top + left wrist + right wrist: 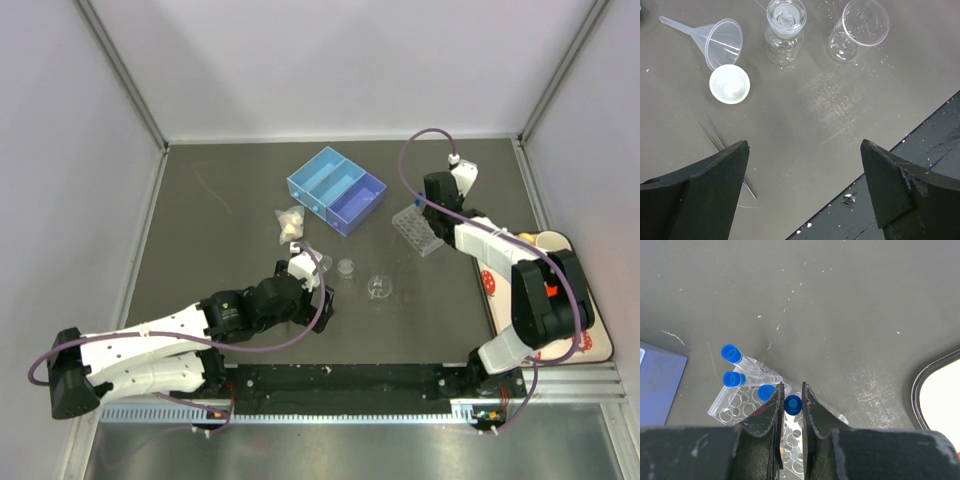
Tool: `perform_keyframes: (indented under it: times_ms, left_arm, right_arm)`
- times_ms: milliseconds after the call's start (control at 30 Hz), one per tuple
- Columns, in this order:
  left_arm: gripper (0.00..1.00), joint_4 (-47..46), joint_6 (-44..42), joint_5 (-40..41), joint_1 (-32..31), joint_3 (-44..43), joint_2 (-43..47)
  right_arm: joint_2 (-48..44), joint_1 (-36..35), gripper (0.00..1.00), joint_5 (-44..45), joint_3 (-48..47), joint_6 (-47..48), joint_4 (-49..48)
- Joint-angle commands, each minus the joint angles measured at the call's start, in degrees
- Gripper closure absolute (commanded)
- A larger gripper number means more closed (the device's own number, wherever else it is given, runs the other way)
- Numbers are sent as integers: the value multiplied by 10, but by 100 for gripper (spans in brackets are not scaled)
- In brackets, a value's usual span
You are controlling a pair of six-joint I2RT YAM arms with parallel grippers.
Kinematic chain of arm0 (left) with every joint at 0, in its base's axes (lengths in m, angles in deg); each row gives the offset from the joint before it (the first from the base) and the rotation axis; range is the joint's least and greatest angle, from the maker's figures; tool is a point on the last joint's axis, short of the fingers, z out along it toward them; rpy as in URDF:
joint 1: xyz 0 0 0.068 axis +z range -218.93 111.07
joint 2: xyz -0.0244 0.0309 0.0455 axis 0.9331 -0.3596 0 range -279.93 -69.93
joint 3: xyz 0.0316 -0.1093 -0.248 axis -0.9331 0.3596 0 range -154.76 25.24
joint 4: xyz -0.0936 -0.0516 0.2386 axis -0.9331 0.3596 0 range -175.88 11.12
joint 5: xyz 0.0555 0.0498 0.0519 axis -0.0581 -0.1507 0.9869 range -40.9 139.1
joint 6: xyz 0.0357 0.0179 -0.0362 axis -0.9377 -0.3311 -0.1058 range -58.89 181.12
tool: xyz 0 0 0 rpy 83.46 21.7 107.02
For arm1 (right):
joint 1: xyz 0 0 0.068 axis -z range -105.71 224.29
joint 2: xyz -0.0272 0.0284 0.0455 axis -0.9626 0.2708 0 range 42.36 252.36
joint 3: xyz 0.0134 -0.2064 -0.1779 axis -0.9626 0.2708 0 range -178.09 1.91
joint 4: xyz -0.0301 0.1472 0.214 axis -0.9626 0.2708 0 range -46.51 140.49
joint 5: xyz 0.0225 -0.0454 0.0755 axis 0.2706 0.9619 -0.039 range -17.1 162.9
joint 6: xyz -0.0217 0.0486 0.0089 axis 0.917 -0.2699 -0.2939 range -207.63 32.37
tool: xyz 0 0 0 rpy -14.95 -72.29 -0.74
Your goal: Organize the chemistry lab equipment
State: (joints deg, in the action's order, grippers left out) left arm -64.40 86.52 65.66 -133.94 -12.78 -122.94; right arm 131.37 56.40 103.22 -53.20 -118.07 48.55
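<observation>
Four blue-capped test tubes (731,353) at the clear rack (732,410); right gripper (792,390) pinches the four-o'clock one, body hidden in its grip; left gripper (804,145) gapes empty.

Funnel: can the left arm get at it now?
Probably yes: the left gripper is open, bare table lies between, though a white cup sits right beside the funnel.

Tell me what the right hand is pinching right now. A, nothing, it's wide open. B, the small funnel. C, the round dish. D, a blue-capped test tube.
D: the right wrist view shows the right hand shut on a blue-capped test tube over the clear rack.
</observation>
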Motion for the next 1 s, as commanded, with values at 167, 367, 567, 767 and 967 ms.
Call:
perform_keyframes:
  times_ms: [167, 367, 567, 767, 967]
  left_arm:
    - [1, -20, -3, 7, -3, -11, -1]
    - [1, -19, -4, 7, -3, -12, 0]
    - [1, -20, -6, 4, -3, -13, -2]
    - [1, -20, -7, 1, -2, -14, -4]
    - [1, -21, -7, -1, -3, -14, -5]
  right_arm:
    - [22, -30, 89, 34, 1, 27, 6]
    - [27, -45, 86, 53, -6, 37, 9]
    - [25, -51, 71, 58, -8, 40, 12]
    - [15, -52, 69, 61, -7, 39, 17]
    - [-14, -54, 68, 66, -11, 45, 26]
